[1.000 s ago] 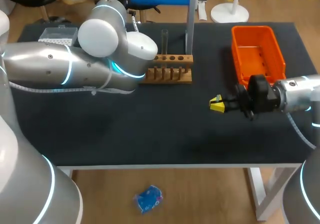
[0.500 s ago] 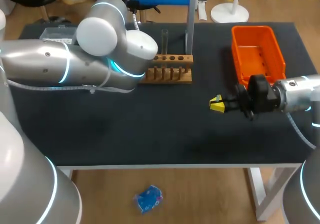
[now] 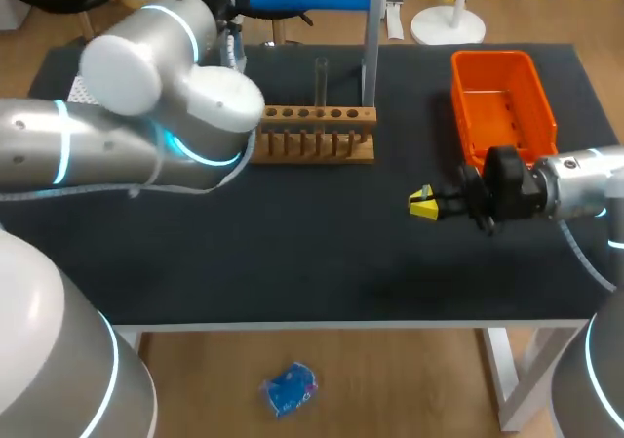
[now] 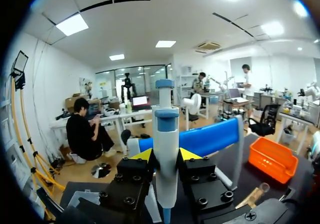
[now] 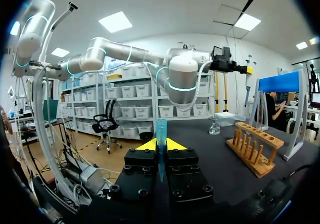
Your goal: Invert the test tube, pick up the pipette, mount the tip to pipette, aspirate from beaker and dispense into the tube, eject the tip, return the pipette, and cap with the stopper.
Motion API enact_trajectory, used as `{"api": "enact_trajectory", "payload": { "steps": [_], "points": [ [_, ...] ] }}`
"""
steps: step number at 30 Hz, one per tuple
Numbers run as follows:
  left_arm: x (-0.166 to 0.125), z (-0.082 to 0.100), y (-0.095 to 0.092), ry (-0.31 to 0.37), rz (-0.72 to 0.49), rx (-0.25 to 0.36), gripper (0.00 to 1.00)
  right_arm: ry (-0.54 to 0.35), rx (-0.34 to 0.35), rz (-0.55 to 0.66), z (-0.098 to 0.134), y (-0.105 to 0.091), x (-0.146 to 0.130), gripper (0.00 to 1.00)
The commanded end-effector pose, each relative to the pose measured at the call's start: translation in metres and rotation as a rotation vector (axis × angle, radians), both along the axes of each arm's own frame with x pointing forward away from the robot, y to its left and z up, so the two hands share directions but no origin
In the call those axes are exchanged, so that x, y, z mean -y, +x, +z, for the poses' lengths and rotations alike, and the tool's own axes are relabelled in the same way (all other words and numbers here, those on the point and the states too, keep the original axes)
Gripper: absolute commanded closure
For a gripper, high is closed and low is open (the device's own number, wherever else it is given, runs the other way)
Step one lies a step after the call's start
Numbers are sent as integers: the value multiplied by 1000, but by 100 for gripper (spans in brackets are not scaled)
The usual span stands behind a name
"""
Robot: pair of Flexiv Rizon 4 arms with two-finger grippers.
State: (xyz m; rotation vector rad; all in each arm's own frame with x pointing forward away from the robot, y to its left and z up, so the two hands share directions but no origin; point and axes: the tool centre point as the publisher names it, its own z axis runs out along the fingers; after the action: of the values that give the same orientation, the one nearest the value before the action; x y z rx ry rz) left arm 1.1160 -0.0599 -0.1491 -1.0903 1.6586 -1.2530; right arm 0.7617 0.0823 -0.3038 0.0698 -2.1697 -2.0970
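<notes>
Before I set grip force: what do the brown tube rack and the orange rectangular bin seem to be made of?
The brown tube rack looks like bare light wood: matte tan surface, drilled holes, pegs. The orange rectangular bin is probably moulded plastic: uniform bright colour, smooth faintly glossy walls, rounded corners.

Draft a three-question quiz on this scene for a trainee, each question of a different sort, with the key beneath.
1. True or false: the right gripper is shut on a blue pipette tip.
2. What is clamped in the left gripper? A: a spoon. B: the pipette. C: a marker pen.
3. Fill in: in the head view the test tube stands upright in the ____.

Key: 1 true. 2 B. 3 wooden rack.
</notes>
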Motion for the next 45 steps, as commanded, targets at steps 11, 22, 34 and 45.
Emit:
{"api": "enact_trajectory", "payload": {
  "steps": [11, 22, 34, 45],
  "points": [
    [6, 25, -96, -152, -721, 16, 100, -2, 1, 0, 0, -1, 1, 100],
    [57, 31, -158, -228, -970, 30, 100, -2, 1, 0, 0, -1, 1, 100],
    [106, 35, -200, -243, -1011, 53, 100, -2, 1, 0, 0, -1, 1, 100],
    [137, 29, -213, -218, -973, 51, 100, -2, 1, 0, 0, -1, 1, 100]
  ]
}}
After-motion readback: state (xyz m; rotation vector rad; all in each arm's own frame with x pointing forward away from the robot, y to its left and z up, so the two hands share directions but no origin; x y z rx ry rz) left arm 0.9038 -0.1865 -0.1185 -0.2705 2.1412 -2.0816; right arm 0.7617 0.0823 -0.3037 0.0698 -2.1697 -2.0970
